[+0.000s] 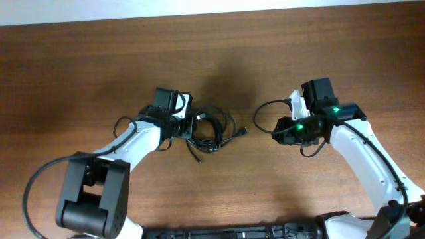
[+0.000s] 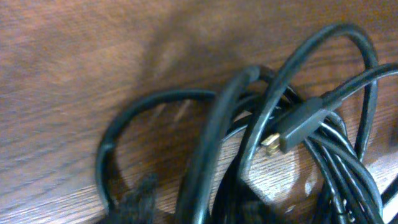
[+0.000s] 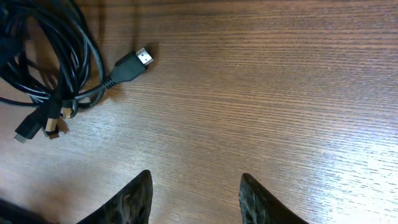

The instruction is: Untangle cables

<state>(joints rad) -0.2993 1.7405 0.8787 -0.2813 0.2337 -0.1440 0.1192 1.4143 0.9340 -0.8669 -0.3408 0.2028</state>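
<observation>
Cables (image 1: pixel 211 129) on table (image 1: pixel 99 66), just beside left gripper (image 1: pixel 188 127); right gripper (image 1: pixel 274 131) apart to their right

The tabletop (image 1: pixel 99 60) was dark reddish-brown wood, its fine grain running side to side in the overhead view. Along its far edge lay a pale, off-white strip (image 1: pixel 199 8), slightly slanted across the top of the picture; whether it was wall or floor could not be told. A soft shadow (image 1: pixel 229 73) dimmed the wood near the middle. The right wrist view showed close, straight grain lines with a pale sheen toward the lower right. The left wrist view showed the same wood, blurred.
</observation>
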